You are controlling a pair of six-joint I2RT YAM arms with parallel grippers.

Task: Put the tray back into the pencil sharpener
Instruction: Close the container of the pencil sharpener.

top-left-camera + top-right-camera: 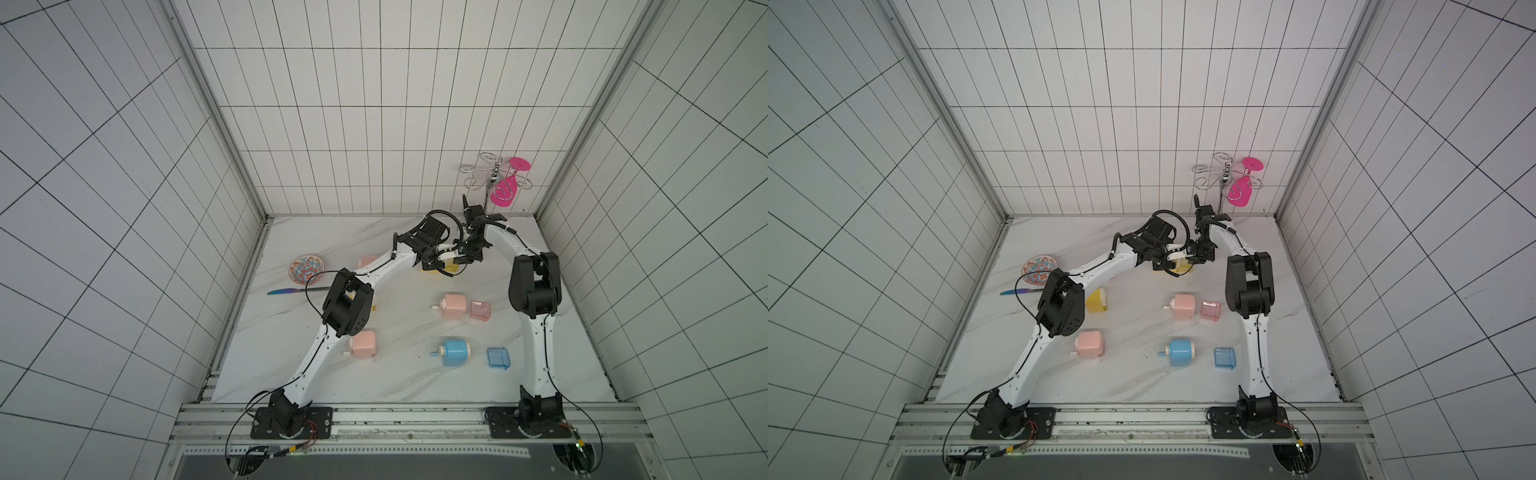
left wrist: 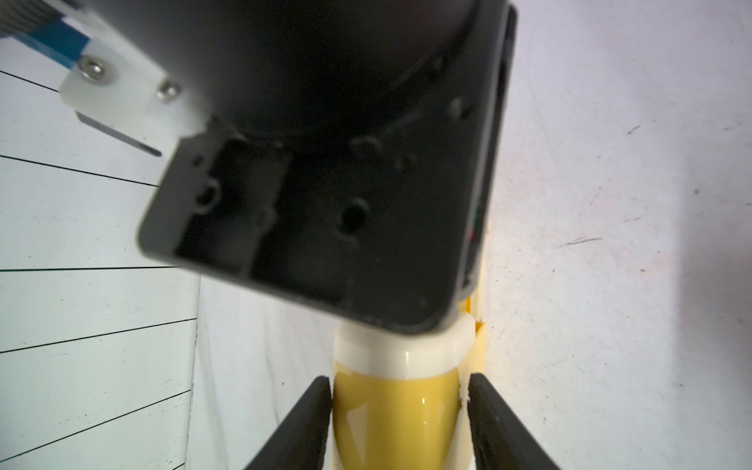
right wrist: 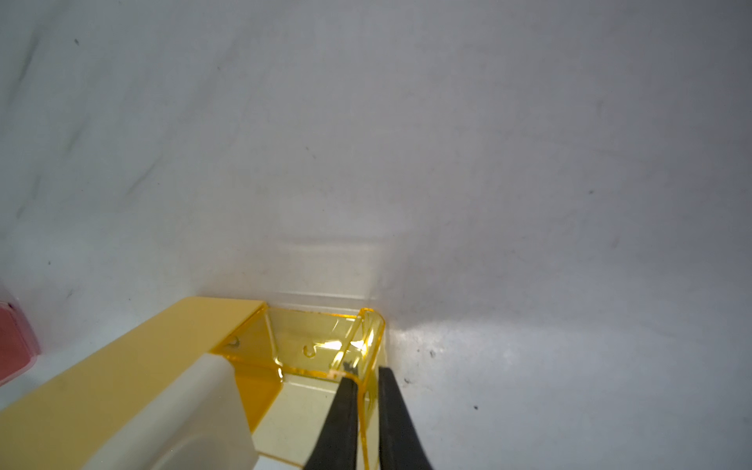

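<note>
A yellow pencil sharpener (image 2: pixel 394 415) with a white band lies on the marble table near the back wall, and my left gripper (image 2: pixel 399 380) is shut on its body. The same sharpener shows in the right wrist view (image 3: pixel 122 378), with a clear yellow tray (image 3: pixel 321 342) sticking partway out of its open end. One thin wall of that tray sits between the fingers of my right gripper (image 3: pixel 365 374), which is shut on it. In both top views the two grippers (image 1: pixel 436 255) (image 1: pixel 461 259) meet over the sharpener (image 1: pixel 1177 266).
A pink sharpener (image 1: pixel 453 306) and pink tray (image 1: pixel 480 311), a blue sharpener (image 1: pixel 455 352) and blue tray (image 1: pixel 498 358), another pink sharpener (image 1: pixel 363 344) and a second yellow one (image 1: pixel 1097 300) lie nearer the front. A plate (image 1: pixel 306 268) and knife (image 1: pixel 291 291) lie left. A wire rack (image 1: pixel 494 174) holds a pink glass at the back.
</note>
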